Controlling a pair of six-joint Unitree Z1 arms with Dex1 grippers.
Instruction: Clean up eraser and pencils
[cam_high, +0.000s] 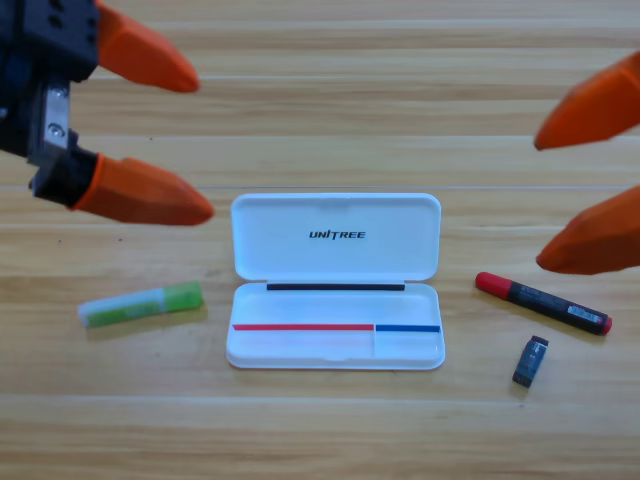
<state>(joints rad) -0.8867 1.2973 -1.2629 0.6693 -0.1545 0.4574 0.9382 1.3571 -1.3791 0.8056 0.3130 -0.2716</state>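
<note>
The white UNITREE case (335, 235) lies open at the middle of the table, lid up. Left of it rests the lime-green pencil (141, 305), lying flat. Right of the case lies the black pencil with a red cap (543, 303), and just below it the small dark eraser (530, 361). My left gripper (198, 140) hangs open at the upper left, above the green pencil and apart from it. At the right edge my right gripper (540, 200) stands open above the red-capped pencil, holding nothing.
The wooden table (320, 430) stretches bare in front of the case. Both compartments of the case's lower tray (300, 345) hold nothing.
</note>
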